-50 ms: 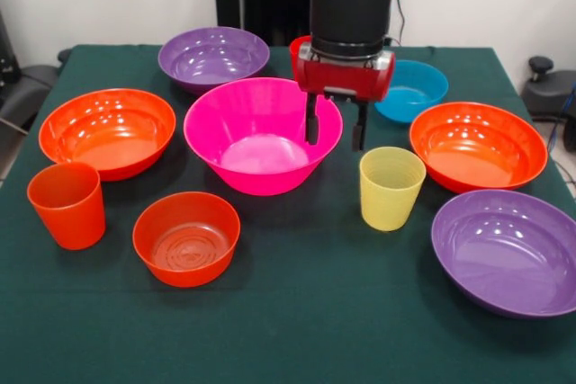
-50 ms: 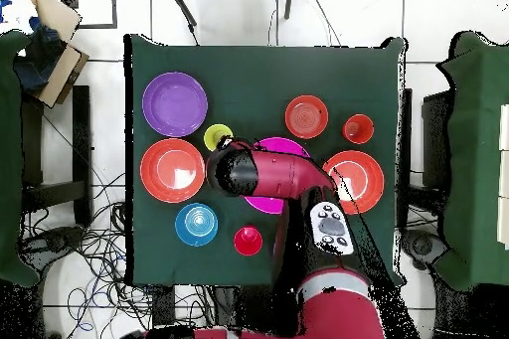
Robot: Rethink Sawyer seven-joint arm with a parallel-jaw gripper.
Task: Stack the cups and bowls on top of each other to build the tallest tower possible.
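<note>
My gripper hangs open and empty over the right rim of the big pink bowl at the table's middle. The yellow cup stands just to its front right. The red cup peeks out behind the arm, and the orange cup is at the front left. Around these lie two purple bowls, two wide orange bowls, a small orange bowl and a blue bowl. No tower shows; every piece stands alone. In the overhead view the arm covers most of the pink bowl.
A dark green cloth covers the table, whose edges run close to the outer bowls. Black feet of a stand show at both sides. In the overhead view cardboard boxes sit on the floor at the top left and cables trail over the floor tiles.
</note>
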